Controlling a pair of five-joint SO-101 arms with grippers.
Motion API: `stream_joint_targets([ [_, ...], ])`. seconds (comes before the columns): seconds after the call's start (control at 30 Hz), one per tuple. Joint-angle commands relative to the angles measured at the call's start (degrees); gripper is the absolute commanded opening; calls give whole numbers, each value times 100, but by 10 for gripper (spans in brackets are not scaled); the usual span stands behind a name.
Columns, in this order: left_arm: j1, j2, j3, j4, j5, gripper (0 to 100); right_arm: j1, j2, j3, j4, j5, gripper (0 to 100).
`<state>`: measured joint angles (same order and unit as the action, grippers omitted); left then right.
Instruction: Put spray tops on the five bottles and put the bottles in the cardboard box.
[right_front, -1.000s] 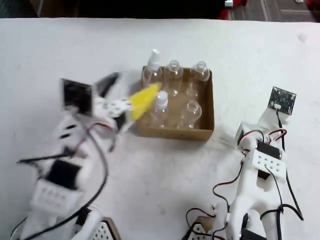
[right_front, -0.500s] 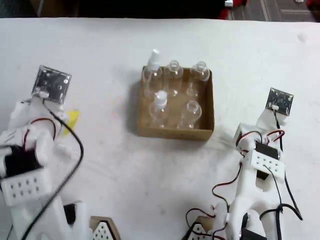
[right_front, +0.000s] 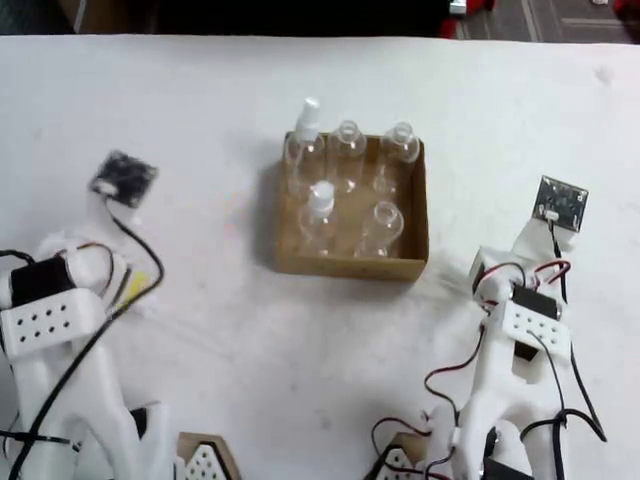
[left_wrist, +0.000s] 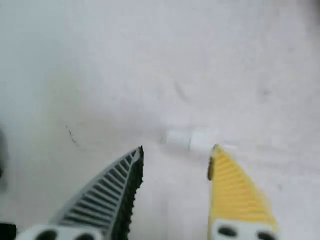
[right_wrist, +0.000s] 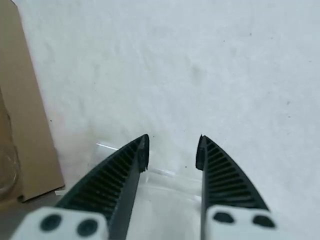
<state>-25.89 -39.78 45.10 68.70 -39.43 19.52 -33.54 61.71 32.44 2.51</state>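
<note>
Left side: your left gripper (left_wrist: 177, 150) hangs low over the table (right_front: 220, 90) with its jaws spread and nothing between them. A spray top (left_wrist: 192, 140) lies on its side just beyond the tips, close to the yellow finger (left_wrist: 232, 185) rather than centred in the gap. Risk: if you close from here, that finger will likely shove the top sideways or roll it away instead of pinching it, so centre first. Middle: the box (right_front: 350, 268) holds all five bottles (right_front: 347, 150), packed close. Two wear tops and three necks are bare, so three cappings remain by my count. Risk: the bottles look light and nothing braces them. Pressing a top down off-axis could tip one into its neighbours, and a wide-open jaw coming in over the box could clip the two tall capped ones. Right side: your right gripper (right_wrist: 172, 139) sits near the box's right wall, jaws apart, holding nothing. Consider it for steadying a bottle.
</note>
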Motion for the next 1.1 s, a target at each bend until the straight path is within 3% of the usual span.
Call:
stream_joint_targets([
  [0.0, -207, -48, 35, 26, 1679, 136, -171, 13, -18, -119, 70, 141],
  [0.27, -840, -40, 1090, -563, 3235, 404, -171, 13, -18, -119, 70, 141],
  [0.57, -549, -31, 1433, -1275, 4818, 319, -171, 13, -18, -110, 70, 141],
  [0.73, -321, 251, 1547, -1345, 4976, 317, -171, 13, -18, -110, 70, 141],
  [0.87, -303, 1402, 1468, -2040, 5284, 317, -171, 13, -18, -110, 70, 141],
  [1.07, -444, 2624, 316, -1134, 5380, 317, -171, 13, -18, -101, 70, 141],
])
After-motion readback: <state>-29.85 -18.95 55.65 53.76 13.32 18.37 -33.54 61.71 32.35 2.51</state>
